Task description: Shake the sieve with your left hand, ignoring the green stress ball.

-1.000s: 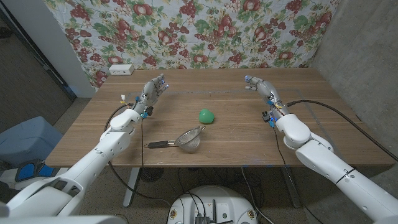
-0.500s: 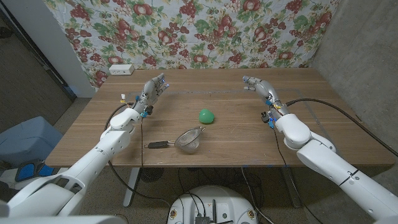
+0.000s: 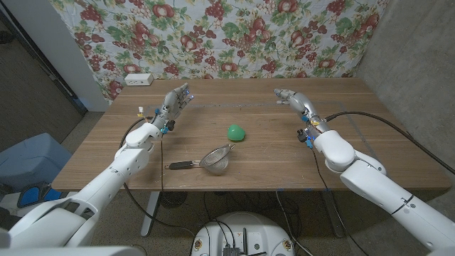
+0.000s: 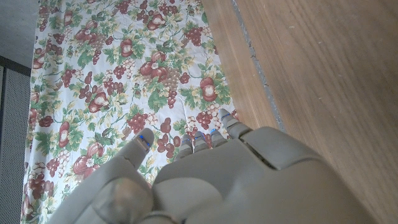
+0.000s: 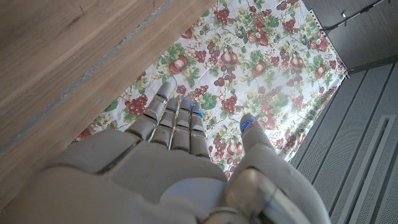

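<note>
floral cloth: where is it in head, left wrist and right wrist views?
Head view: floral cloth hangs across the top, behind the table's far edge.
Left wrist view: beyond the left hand, past that edge.
Right wrist view: beyond the right hand, past that edge.
Shared landmark: the table's far edge meeting the cloth.

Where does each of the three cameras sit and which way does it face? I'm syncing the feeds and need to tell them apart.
Head view: from the robot's head, looking down over the table at the sieve and green stress ball; both arms, left hand and right hand show.
Left wrist view: along the back of the left hand toward the floral cloth.
Right wrist view: along the back of the right hand toward the floral cloth.
Shared: all three show the wooden table and the cloth.
</note>
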Robot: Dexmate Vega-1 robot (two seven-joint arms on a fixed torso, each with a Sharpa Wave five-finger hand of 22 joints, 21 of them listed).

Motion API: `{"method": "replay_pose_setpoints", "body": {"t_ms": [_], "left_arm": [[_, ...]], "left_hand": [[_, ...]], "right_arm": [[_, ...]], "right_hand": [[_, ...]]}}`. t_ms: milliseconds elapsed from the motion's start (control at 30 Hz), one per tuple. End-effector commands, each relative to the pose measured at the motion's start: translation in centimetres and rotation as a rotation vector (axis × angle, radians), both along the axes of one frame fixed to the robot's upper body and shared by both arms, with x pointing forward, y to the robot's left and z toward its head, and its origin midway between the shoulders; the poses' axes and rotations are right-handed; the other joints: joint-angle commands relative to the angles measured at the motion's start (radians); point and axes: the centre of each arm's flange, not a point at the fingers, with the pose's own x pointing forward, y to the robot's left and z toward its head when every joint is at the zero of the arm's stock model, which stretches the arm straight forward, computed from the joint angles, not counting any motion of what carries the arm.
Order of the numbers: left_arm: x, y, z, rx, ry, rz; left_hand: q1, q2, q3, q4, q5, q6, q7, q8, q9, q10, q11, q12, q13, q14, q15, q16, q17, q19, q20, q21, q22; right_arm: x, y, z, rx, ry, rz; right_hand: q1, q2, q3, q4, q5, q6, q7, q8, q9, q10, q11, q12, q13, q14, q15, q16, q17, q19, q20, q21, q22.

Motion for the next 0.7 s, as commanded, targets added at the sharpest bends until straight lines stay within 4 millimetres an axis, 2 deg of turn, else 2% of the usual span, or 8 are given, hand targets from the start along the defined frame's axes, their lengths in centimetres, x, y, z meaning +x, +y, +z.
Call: {"method": "replay_pose_setpoints", "body": {"t_ms": [33,700], "left_arm": [[-0.15,-0.06,-0.03,0.004,0.000,-0.003],[-0.15,-0.41,0.32,0.015,-0.001,-0.007]], "left_hand": [[-0.011,0.064,0.003,-0.007,0.000,0.001,-0.002,0.001,0.005,0.001,0.000,0.004,0.005,0.007,-0.057,0.004,0.001,0.012,-0.068,0.004,0.004],[-0.012,0.064,0.006,-0.011,-0.001,0.002,-0.001,0.001,0.005,0.003,0.000,0.003,0.005,0.008,-0.053,0.004,0.001,0.013,-0.067,0.004,0.004]], "right_arm": [[-0.72,0.79,-0.08,-0.041,0.009,0.011],[-0.97,1.55,-0.17,-0.106,0.041,0.033]], "right_hand": [[0.008,-0.003,0.001,-0.006,0.005,0.011,-0.001,0.001,0.003,0.009,-0.004,0.004,0.002,0.011,-0.001,0.011,0.002,0.011,0.003,-0.004,0.003],[0.012,-0.004,0.000,-0.006,0.006,0.019,-0.003,0.001,0.004,0.018,-0.006,0.006,0.003,0.017,-0.002,0.015,0.006,0.014,0.003,-0.011,0.004]]}}
